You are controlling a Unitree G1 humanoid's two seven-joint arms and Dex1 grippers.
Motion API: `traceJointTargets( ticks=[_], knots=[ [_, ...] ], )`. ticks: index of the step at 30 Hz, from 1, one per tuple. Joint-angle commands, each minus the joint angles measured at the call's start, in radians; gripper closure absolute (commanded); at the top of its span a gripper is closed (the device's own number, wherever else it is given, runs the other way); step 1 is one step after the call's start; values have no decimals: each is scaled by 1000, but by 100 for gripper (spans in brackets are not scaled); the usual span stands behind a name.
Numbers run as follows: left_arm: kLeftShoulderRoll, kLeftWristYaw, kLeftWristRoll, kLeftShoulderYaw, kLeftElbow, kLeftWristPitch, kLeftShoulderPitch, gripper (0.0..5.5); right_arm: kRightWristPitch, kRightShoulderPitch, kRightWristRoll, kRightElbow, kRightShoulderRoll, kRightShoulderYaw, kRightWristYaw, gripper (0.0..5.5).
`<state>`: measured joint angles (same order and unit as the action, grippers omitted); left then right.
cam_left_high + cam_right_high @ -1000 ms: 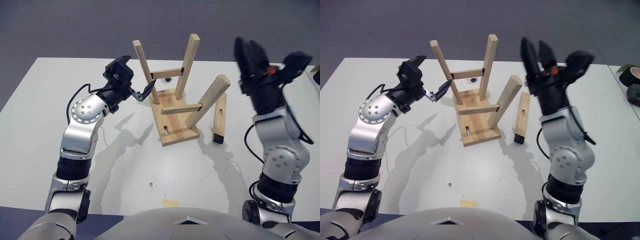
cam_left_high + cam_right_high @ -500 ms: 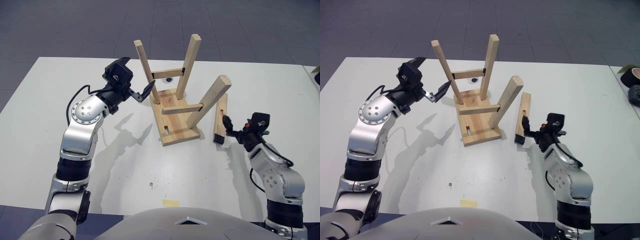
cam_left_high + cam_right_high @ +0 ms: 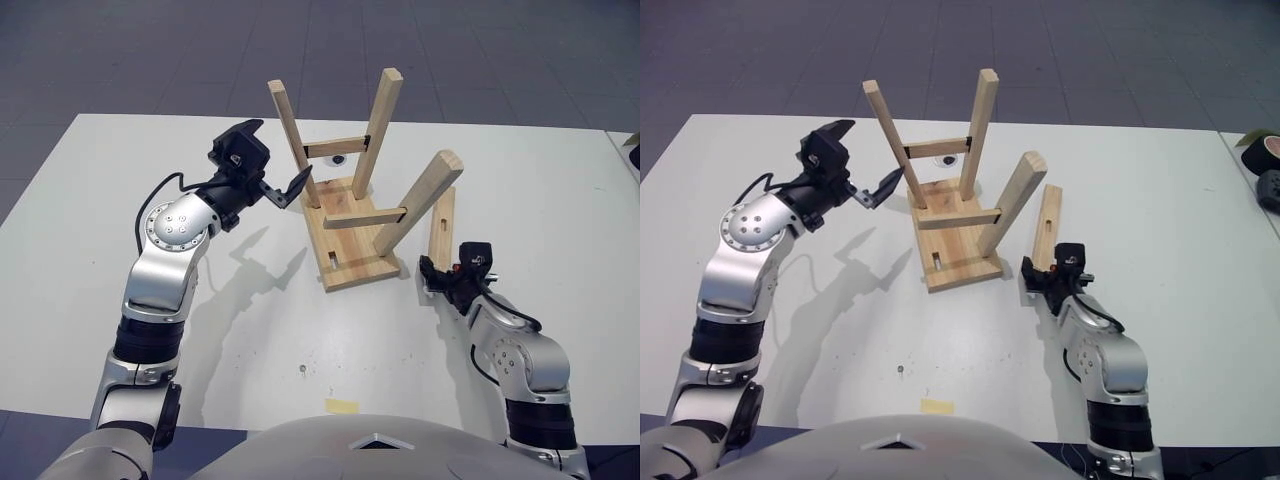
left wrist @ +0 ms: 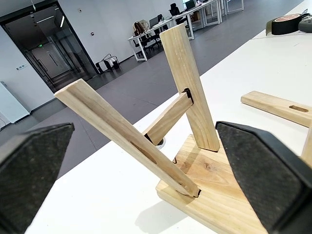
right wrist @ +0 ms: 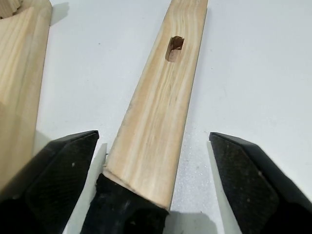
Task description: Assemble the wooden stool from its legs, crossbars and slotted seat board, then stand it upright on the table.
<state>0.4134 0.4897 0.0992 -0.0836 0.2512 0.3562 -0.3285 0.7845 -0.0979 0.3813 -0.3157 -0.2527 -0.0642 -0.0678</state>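
Observation:
The stool stands upside down: its seat board lies on the table with three legs pointing up, joined by crossbars. A fourth leg lies loose to the right of it, with a slot in its face and a black cap at its near end. My right gripper is low on the table, open, with one finger on each side of that capped end. My left gripper hovers open just left of the far-left leg, touching nothing.
The white table has bare room on the left and in front. A scrap of yellow tape lies near the front edge. Black tape rolls sit at the far right edge.
My right arm came down from high above the table, and its gripper now straddles the loose leg's near end. The left gripper stayed almost where it was.

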Motion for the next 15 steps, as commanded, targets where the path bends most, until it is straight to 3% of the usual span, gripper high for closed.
traceJointTargets(
  ticks=[1,10,15],
  knots=[
    [-2,-9,-11,-4,7,7,12,10,25,10,-21,1,11,-11,5,204],
    [-2,-17,-19,-10,15,6,18,10,63,12,-37,-1,43,-47,7,344],
    [-7,-22,-25,-9,17,6,15,10,10,36,-69,-20,44,-60,14,344]
  ],
)
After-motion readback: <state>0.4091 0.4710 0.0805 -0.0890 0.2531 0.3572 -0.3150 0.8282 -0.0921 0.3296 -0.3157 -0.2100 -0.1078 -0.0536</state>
